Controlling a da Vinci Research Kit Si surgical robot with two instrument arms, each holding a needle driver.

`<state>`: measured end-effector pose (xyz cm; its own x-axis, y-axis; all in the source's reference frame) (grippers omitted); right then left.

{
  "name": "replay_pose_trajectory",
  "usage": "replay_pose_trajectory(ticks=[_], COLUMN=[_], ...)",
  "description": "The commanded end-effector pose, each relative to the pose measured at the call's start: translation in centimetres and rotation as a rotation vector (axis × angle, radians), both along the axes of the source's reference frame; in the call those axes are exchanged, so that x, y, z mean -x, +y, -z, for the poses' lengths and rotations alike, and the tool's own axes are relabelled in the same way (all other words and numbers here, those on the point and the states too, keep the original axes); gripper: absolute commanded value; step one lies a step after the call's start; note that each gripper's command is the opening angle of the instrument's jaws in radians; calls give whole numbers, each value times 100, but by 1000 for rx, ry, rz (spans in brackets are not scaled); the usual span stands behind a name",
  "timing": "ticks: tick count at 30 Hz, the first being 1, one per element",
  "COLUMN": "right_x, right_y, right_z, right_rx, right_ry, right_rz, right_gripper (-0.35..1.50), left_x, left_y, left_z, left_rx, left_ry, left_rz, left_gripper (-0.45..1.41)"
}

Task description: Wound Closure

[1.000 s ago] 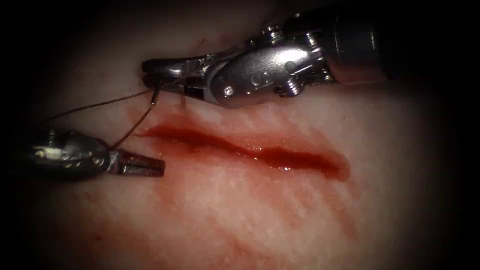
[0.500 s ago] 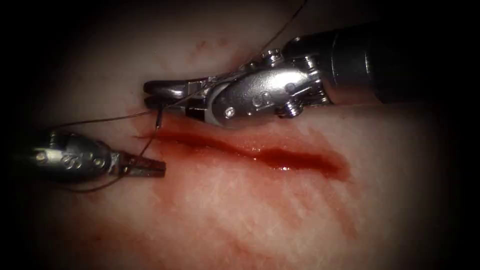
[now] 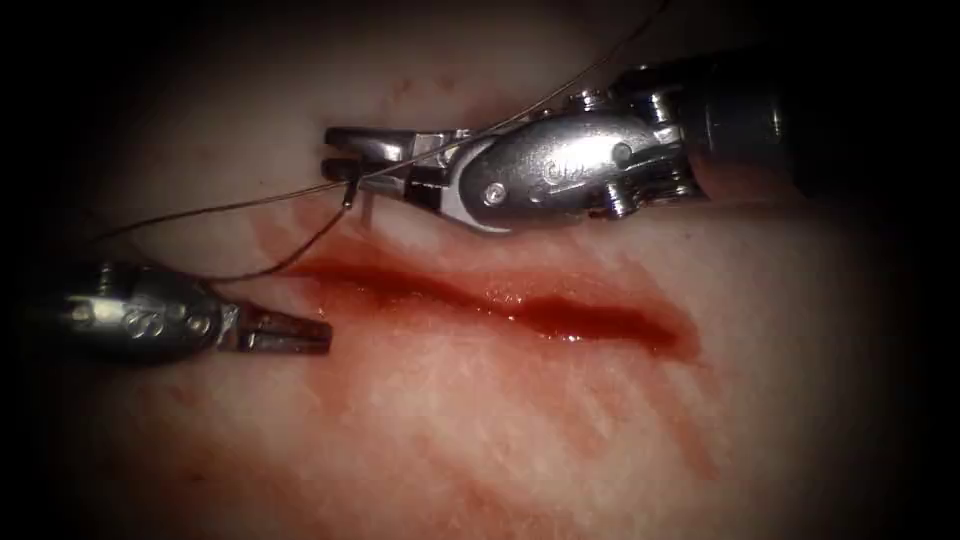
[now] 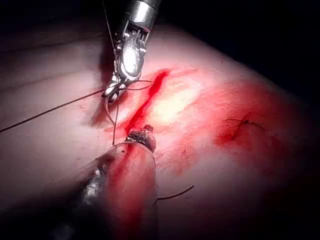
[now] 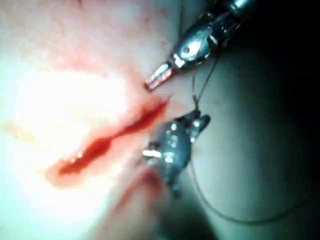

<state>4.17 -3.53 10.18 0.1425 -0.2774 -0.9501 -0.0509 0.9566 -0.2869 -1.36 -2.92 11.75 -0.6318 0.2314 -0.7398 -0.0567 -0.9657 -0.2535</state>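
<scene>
The cut (image 3: 520,305) runs across the tissue, wet with red fluid. My right tool (image 3: 335,160) hovers just above the cut's left end, jaws shut on the needle (image 3: 347,193), which hangs below them clear of the tissue. In the left wrist view the needle (image 4: 107,112) curves down from the right tool (image 4: 110,95), gripped near one end. Thread (image 3: 200,212) runs taut from the upper right past the jaws and out to the left. A second strand sags toward my left tool (image 3: 315,335), which lies left of the cut, jaws shut and holding nothing.
Red fluid stains the tissue (image 3: 560,430) below the cut. In the left wrist view, dark thread ends (image 4: 245,122) stick out of the tissue at a red patch, and a loose cut end of thread (image 4: 175,192) lies nearby.
The right tool has moved right and slightly up with the needle, pulling the thread straighter. The left tool has stayed in place.
</scene>
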Motion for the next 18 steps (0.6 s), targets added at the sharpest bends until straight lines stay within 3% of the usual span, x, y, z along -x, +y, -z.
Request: replay_pose_trajectory(ticks=[1, 12, 18], right_x=[-8, -21, -24], right_y=[-4, -50, -48], right_z=[-6, -37, -27], right_rx=[-2, -88, -104], right_ry=[-1, -33, -34], right_rz=[5, 87, 102], right_gripper=[-35, -35, -35], left_x=[5, 3, 2], left_y=[-3, -3, -3], left_z=[-5, -4, -5], left_rx=[-2, -3, -7], left_ry=[-1, -2, 1], left_rz=[-1, -4, -1], left_gripper=[-10, -10, -10])
